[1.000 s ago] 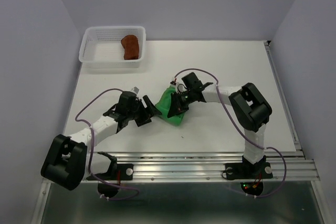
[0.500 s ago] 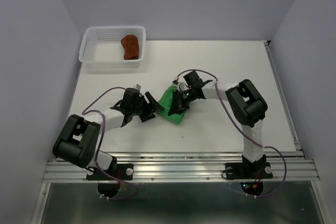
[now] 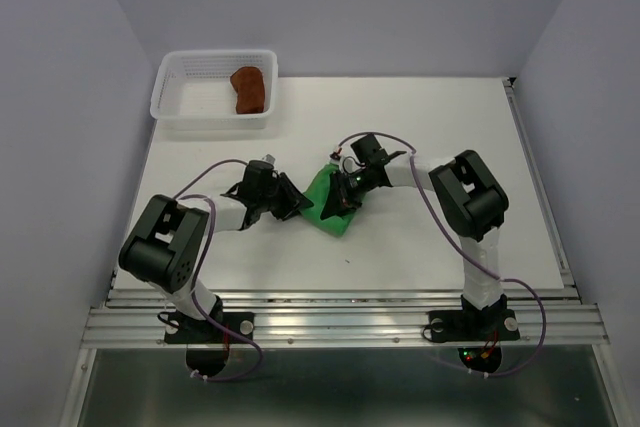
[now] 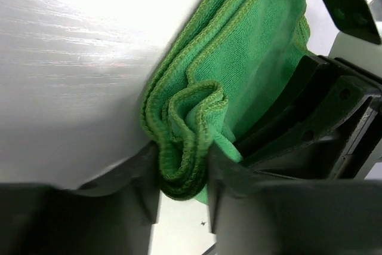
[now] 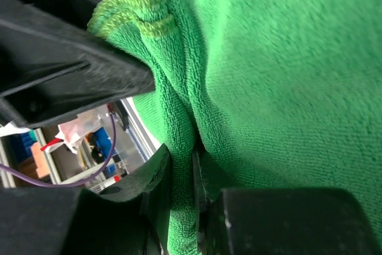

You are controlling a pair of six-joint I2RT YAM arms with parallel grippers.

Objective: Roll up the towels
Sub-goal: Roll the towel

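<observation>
We see the green towel [image 3: 328,215] bunched on the desk [image 3: 430,117], pinched from both sides: our left end effector [image 4: 182,174] clenches its folded hem, and our right end effector [image 5: 182,177] grips a fold opposite. A rolled brown towel [image 3: 248,89] lies in the white basket [image 3: 170,97] at the desk's far-left corner

Our left gripper [image 3: 296,206] has closed the gap to the green towel [image 3: 326,213]. A second ago it sits just apart from the towel's left edge; now its fingers [image 4: 146,178] pinch the folded hem there. The left elbow [image 3: 165,252] has swung up from the near rail, much closer to the towel. The right elbow [image 3: 468,195] has drawn in slightly toward the towel as well.
</observation>
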